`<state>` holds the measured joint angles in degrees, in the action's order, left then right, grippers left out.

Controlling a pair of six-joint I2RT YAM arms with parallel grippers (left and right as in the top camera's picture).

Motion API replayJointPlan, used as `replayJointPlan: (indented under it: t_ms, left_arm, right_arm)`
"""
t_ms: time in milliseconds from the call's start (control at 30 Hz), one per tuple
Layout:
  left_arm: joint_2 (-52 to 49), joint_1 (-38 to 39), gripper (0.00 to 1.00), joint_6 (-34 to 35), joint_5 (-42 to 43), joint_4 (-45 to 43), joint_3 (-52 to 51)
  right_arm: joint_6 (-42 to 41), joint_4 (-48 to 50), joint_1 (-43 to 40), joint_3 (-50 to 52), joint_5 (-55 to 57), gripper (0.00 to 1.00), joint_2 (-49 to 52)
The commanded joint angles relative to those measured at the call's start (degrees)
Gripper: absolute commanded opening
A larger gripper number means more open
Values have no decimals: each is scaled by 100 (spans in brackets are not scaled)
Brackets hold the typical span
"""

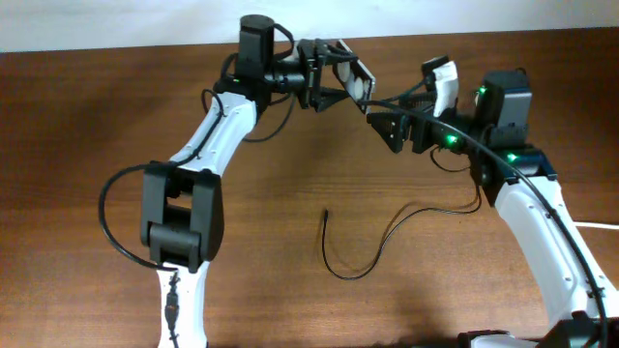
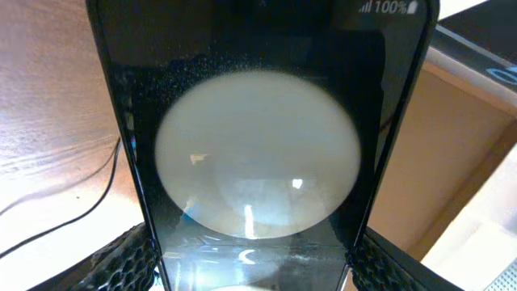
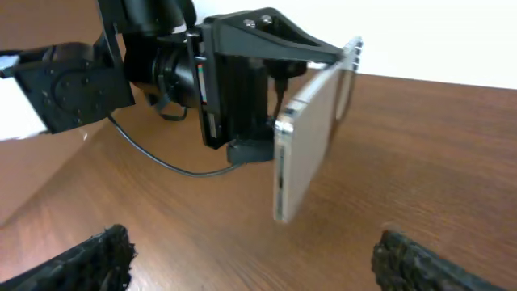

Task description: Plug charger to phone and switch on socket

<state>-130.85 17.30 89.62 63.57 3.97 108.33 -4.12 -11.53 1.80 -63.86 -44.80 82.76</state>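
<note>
- Left fingers (image 2: 121,259) clamp the phone (image 2: 258,162) by its edges, lifted off the table (image 1: 87,116).
- Right fingers (image 3: 85,259) spread wide, empty, facing the phone.
- Charger (image 1: 326,237) lies loose on the table.

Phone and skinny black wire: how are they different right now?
The flat phone with a glossy black front is held up in the left gripper; the thin black charger cable lies loose on the wooden table. The phone is a wide slab; the cable curls. The cable is black; the phone has a pale back.
</note>
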Motion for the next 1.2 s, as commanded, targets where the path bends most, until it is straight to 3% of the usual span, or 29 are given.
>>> replayJointPlan:
  t_ms: [0, 300, 633, 800, 967, 1033, 1167]
  left_arm:
    - [-17, 321, 0, 212, -302, -61, 103]
    - [-17, 535, 0, 210, -577, -393, 103]
    - [-17, 855, 0, 210, -15, -396, 103]
    - [-17, 859, 0, 210, 116, -398, 103]
    - [-17, 859, 0, 210, 118, -398, 103]
    - [-17, 859, 0, 210, 118, -398, 103]
    - [-17, 859, 0, 208, 118, -398, 103]
  right_arm:
    - [20, 20, 131, -98, 439, 90, 94]
    - [-442, 0, 605, -98, 2437, 90, 94]
    - [-503, 4, 649, -98, 2754, 85, 94]
    - [-551, 0, 649, -98, 2922, 72, 94]
    - [-737, -2, 649, -98, 2920, 52, 94]
    - [-737, -4, 649, -98, 2920, 39, 94]
    - [-734, -22, 649, -98, 2920, 33, 94]
